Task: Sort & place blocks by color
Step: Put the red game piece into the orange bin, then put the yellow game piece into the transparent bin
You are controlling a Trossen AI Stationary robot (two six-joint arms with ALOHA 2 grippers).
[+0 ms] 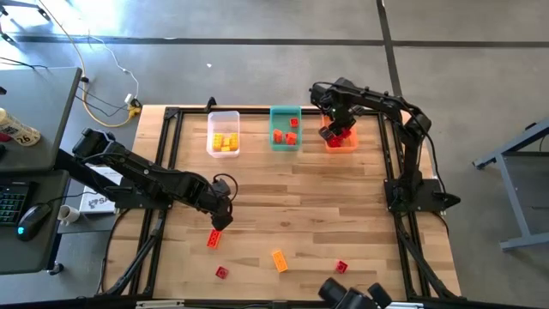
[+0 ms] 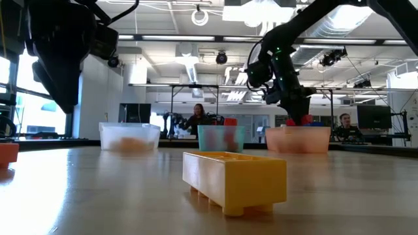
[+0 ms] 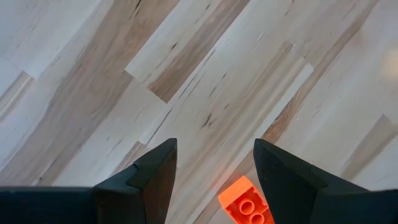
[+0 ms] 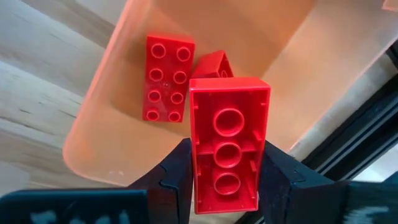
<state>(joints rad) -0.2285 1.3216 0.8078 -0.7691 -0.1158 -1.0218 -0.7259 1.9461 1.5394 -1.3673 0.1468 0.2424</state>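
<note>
My right gripper point(image 1: 337, 133) hangs over the orange bin point(image 1: 343, 142) at the far right and is shut on a red block point(image 4: 229, 137). Two more red blocks point(image 4: 165, 78) lie on that bin's floor. My left gripper point(image 3: 214, 163) stands open above the table's left middle, fingers pointing down. An orange block point(image 3: 246, 202) lies flat on the wood just below and between its fingertips, untouched. The clear bin point(image 1: 223, 148) holds yellow blocks, the teal bin point(image 1: 286, 144) orange ones. My right gripper pinches the red block's two long sides point(image 4: 199, 177) between its two fingers, near one end of the block. The fingers come from above, pointing down. The block's hollow underside faces the wrist camera, and the block is lifted clear above the orange bin's floor.
Loose blocks lie near the front edge: a red one point(image 1: 221, 273), an orange-yellow one point(image 1: 279, 260) and another red one point(image 1: 341, 267). The three bins stand in a row along the far edge. A black frame point(image 1: 390, 163) rims the table. People sit in the room beyond.
</note>
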